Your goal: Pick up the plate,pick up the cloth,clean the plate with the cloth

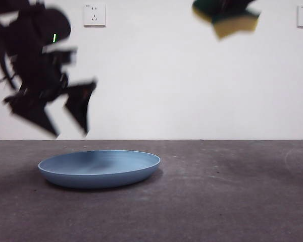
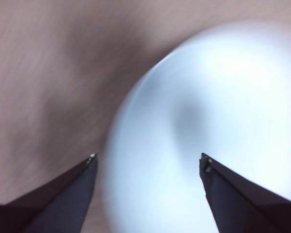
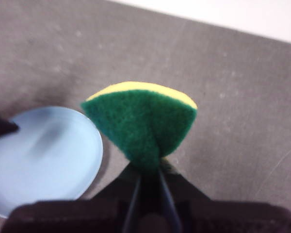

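Observation:
The light blue plate (image 1: pixel 99 168) lies flat on the grey table, left of centre in the front view. My left gripper (image 1: pixel 70 113) hangs open and empty above the plate's left side; in its wrist view its jaws (image 2: pixel 148 162) stand wide apart over the blurred plate (image 2: pixel 208 136). My right gripper is shut on the cloth, a yellow sponge with a green scouring layer (image 3: pixel 143 121), held high at the top right of the front view (image 1: pixel 230 17). The plate also shows in the right wrist view (image 3: pixel 43 160).
The grey table (image 1: pixel 232 191) stretches to a white wall with two outlets (image 1: pixel 94 15). The left arm's dark tip shows at the edge of the right wrist view (image 3: pixel 0 125).

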Robot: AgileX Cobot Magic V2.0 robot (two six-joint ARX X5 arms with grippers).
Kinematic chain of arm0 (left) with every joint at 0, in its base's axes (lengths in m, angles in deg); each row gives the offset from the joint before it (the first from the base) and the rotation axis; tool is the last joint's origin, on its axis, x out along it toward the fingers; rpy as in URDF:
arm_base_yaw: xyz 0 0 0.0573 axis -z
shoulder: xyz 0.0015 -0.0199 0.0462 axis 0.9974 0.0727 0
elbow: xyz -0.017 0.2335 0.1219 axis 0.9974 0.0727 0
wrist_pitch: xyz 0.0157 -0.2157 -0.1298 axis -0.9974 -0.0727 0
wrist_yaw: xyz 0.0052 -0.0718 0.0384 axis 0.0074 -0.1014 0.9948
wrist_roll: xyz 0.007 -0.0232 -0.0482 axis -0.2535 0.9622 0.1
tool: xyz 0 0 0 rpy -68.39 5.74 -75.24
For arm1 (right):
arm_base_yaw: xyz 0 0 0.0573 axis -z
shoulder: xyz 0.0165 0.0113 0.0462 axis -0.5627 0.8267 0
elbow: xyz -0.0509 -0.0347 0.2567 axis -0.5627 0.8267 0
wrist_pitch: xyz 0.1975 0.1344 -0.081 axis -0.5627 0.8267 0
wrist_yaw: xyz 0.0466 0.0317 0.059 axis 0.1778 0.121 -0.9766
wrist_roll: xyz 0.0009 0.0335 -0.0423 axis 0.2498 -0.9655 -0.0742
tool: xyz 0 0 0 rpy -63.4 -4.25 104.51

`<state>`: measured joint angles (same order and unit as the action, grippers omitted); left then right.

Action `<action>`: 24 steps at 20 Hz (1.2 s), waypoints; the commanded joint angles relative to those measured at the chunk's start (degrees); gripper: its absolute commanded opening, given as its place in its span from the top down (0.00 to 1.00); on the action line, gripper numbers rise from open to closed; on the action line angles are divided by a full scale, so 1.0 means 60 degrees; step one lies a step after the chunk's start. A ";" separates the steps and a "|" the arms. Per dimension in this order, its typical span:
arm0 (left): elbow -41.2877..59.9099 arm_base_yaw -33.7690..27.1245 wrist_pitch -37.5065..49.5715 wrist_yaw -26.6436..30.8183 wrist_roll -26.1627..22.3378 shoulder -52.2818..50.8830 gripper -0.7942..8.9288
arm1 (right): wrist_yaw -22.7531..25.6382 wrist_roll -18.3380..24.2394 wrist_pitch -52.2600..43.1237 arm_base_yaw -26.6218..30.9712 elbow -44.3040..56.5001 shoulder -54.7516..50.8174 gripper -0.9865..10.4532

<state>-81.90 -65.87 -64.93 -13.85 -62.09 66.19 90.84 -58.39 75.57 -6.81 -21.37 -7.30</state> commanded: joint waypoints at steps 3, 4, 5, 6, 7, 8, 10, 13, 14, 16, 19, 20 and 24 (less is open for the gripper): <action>-0.0681 0.0368 -0.0688 -0.0761 0.0087 -0.0765 0.55 | -0.0364 -0.0073 -0.0364 0.0324 0.0066 0.1756 0.92; -0.0758 0.0441 -0.0761 -0.0761 0.0087 -0.0922 0.55 | -0.0681 -0.0102 -0.0397 0.0448 0.0066 0.2062 0.92; -0.0827 0.0521 -0.0874 -0.0761 0.0084 -0.1107 0.55 | -0.1118 -0.0197 -0.0423 0.0605 0.0066 0.2412 0.92; -0.0852 0.0601 -0.0918 -0.0769 0.0084 -0.1300 0.55 | -0.1585 -0.0331 -0.0463 0.0747 0.0066 0.2758 0.92; -0.0856 0.0710 -0.0998 -0.0838 0.0084 -0.1592 0.55 | -0.2197 -0.0535 -0.0543 0.0958 0.0066 0.3224 0.91; -0.0856 0.0812 -0.1162 -0.1027 0.0084 -0.1883 0.55 | -0.2688 -0.0732 -0.0605 0.1195 0.0066 0.3628 0.91; -0.0856 0.1005 -0.1490 -0.1286 0.0080 -0.2437 0.55 | -0.3253 -0.0911 -0.0608 0.1614 0.0066 0.4277 0.91; -0.0856 0.1311 -0.1891 -0.1286 0.0076 -0.3213 0.55 | -0.4033 -0.0958 -0.0561 0.2106 0.0066 0.4841 0.90; -0.0856 0.1410 -0.1953 -0.1282 0.0076 -0.3446 0.55 | -0.4273 -0.0954 -0.0525 0.2229 0.0066 0.4929 0.89; -0.0856 0.1574 -0.1971 -0.1282 0.0076 -0.3829 0.55 | -0.4266 -0.0925 -0.0415 0.2368 0.0066 0.4991 0.74; -0.0856 0.1657 -0.1960 -0.1268 0.0069 -0.4113 0.55 | -0.4244 -0.0867 -0.0270 0.2470 0.0066 0.4991 0.69; -0.0856 0.1657 -0.1967 -0.1260 0.0062 -0.4124 0.55 | -0.4218 -0.0863 -0.0230 0.2495 0.0066 0.4991 0.68; -0.0856 0.1657 -0.2095 -0.1260 0.0051 -0.4124 0.56 | -0.4153 -0.0794 -0.0102 0.2543 0.0066 0.4991 0.54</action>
<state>-87.22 -56.12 -77.50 -21.48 -61.91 41.27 65.75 -63.38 75.04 8.44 -21.35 21.92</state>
